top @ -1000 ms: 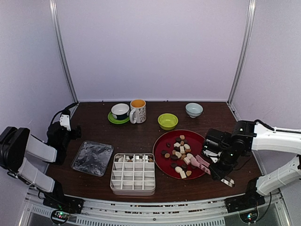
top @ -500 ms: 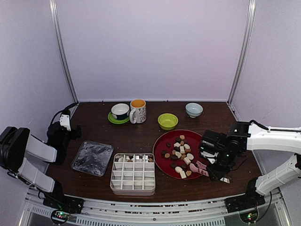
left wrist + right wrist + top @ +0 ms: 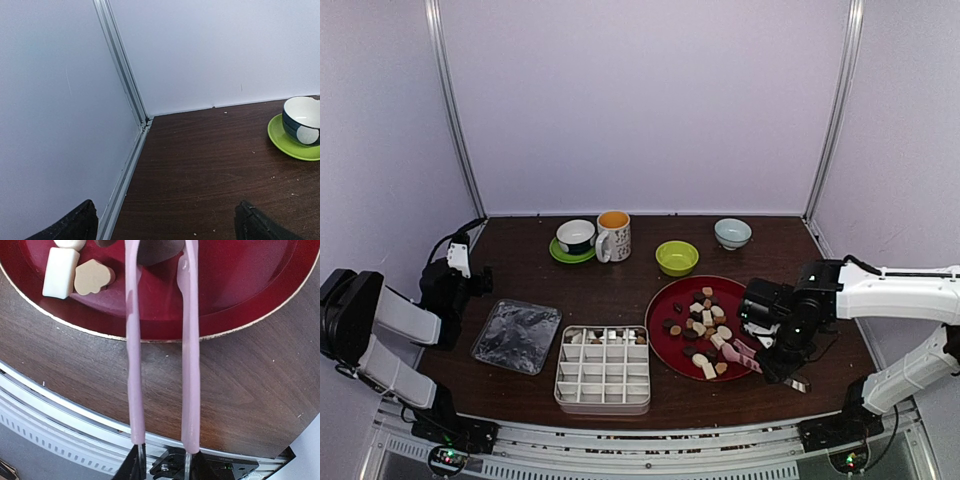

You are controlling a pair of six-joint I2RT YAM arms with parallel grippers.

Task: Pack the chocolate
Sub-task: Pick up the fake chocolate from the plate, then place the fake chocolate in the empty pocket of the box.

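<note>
The chocolate (image 3: 705,320), brown, tan and cream pieces, lies on a red plate (image 3: 668,298). A few pieces sit in the back row of the white compartment tray (image 3: 604,375). My right gripper (image 3: 778,352) (image 3: 165,462) is shut on pink tongs (image 3: 745,352) (image 3: 134,365) whose arms reach over the plate's near rim (image 3: 240,290). A dark piece (image 3: 155,252) sits between the tong tips at the frame's top edge; whether it is pinched I cannot tell. A cream block (image 3: 61,272) and a tan piece (image 3: 92,276) lie to their left. My left gripper (image 3: 480,280) (image 3: 165,225) is open and empty at the far left.
A clear plastic lid (image 3: 517,335) lies left of the tray. Along the back stand a dark cup (image 3: 576,235) (image 3: 301,120) on a green saucer (image 3: 290,145), a mug (image 3: 614,235), a green bowl (image 3: 677,257) and a pale bowl (image 3: 732,233). The table's front edge runs just below the plate.
My right arm has shifted left and slightly down, carrying the tongs further over the plate's near right part. The left arm has not moved.
</note>
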